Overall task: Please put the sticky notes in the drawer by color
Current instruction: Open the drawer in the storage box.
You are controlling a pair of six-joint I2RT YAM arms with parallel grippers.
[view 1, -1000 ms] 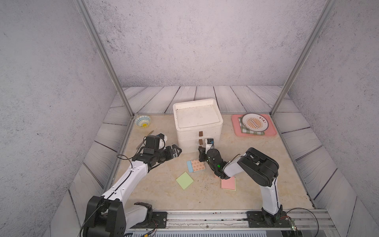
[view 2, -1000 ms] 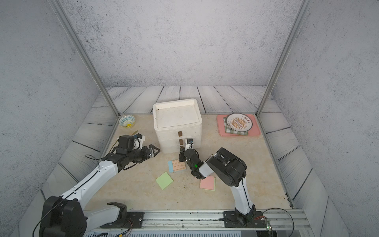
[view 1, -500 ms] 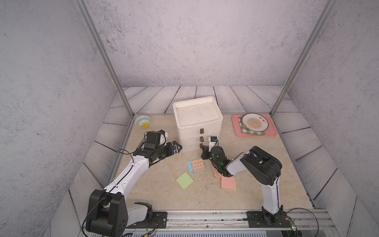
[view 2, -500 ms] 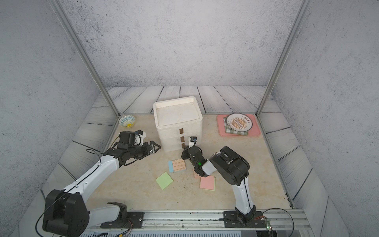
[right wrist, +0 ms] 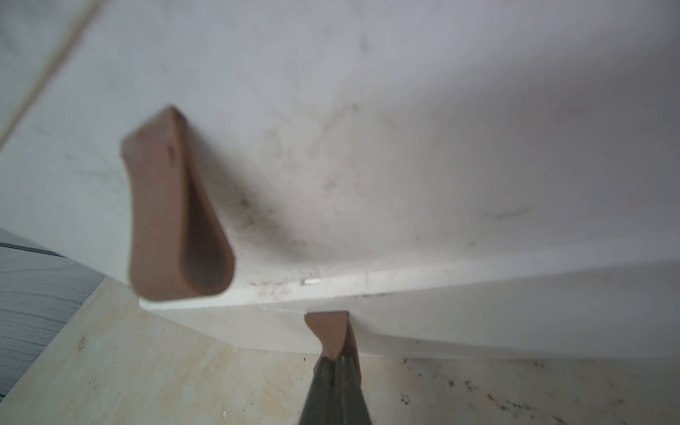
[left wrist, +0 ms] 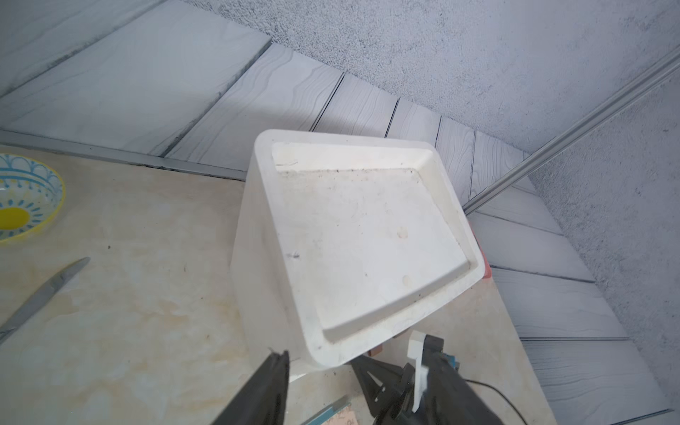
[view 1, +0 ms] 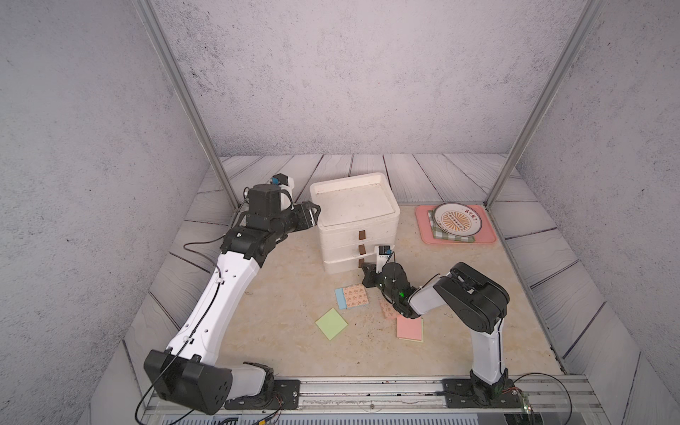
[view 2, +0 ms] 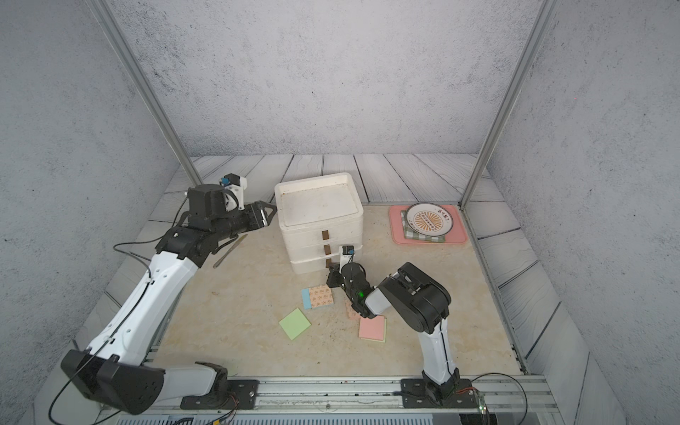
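The white three-drawer cabinet (view 1: 342, 233) (view 2: 305, 235) (left wrist: 368, 239) stands mid-table. My right gripper (view 1: 365, 268) (right wrist: 335, 362) is shut on the lowest drawer's brown tab handle (right wrist: 329, 331), low at the cabinet's front. My left gripper (view 1: 313, 215) (left wrist: 318, 362) is open, with nothing between its jaws, in the air to the left of the cabinet's top. Sticky notes lie in front: an orange-patterned one with a blue edge (view 1: 352, 296) (view 2: 318, 297), a green one (view 1: 331, 323), a pink one (view 1: 410, 328), and another orange-patterned one (view 1: 386, 308) partly under my right arm.
A pink tray (view 1: 423, 228) at the back right carries a checked cloth and a plate (view 1: 456, 220). Left of the cabinet lie a metal utensil (view 2: 230, 250) (left wrist: 40, 294) and a yellow-and-blue bowl (left wrist: 22, 198). Metal frame posts stand at both back corners.
My left gripper has risen and moved back beside the cabinet's top, and its jaws have narrowed. The right gripper stays pinched at the lowest handle.
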